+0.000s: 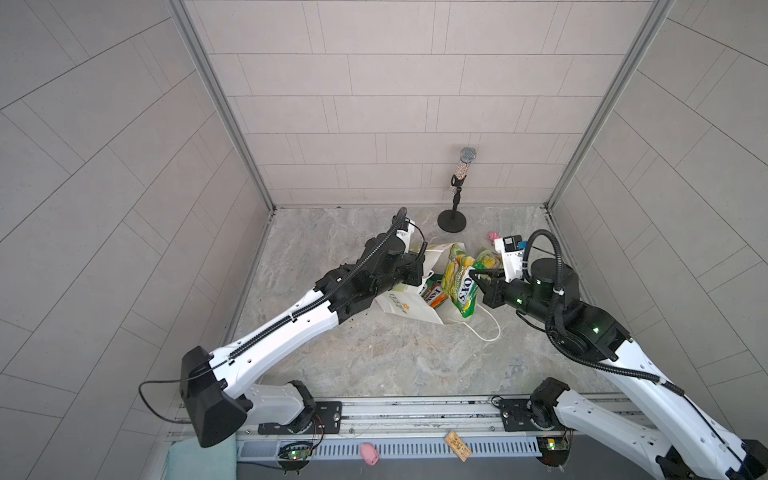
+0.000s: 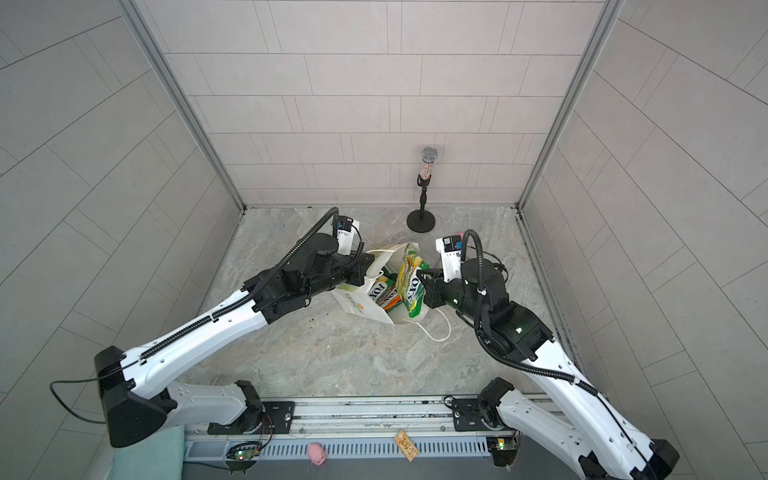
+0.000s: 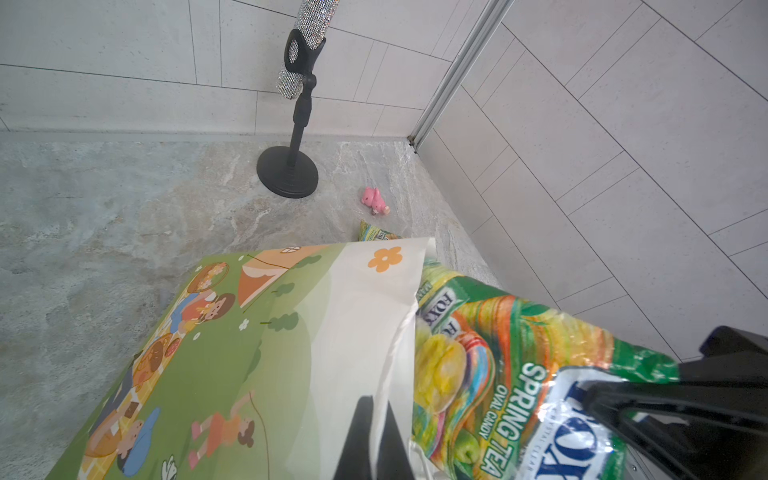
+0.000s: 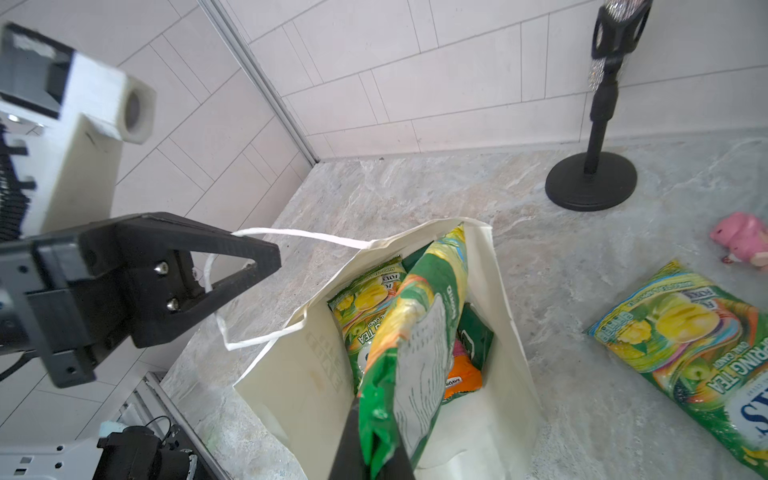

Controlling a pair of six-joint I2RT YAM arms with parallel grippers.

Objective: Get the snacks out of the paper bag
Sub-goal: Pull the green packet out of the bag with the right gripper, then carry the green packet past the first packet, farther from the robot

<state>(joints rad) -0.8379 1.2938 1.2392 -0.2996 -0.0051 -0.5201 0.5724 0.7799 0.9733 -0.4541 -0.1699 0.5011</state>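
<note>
The white paper bag [image 1: 409, 305] leans on the table with its mouth open, and its illustrated green side [image 3: 216, 357] faces the left wrist camera. My left gripper [image 3: 374, 440] is shut on the bag's white cord handle [image 4: 299, 235] at the rim. My right gripper [image 4: 374, 453] is shut on the edge of a yellow-green FOX'S packet [image 1: 457, 286], which sticks partly out of the bag's mouth. Inside the bag I see another yellow-green packet [image 4: 365, 303], an orange one [image 4: 461, 376] and a dark green packet [image 4: 478, 332]. One more yellow-green packet [image 4: 685, 332] lies on the table beside the bag.
A microphone on a black round-based stand [image 1: 452, 220] rises near the back wall. A pink toy [image 1: 492, 236] lies beside the loose packet. The bag's other cord handle [image 1: 488, 328] trails on the table. Another pink toy [image 1: 369, 453] and a wooden tag [image 1: 457, 444] rest on the front rail.
</note>
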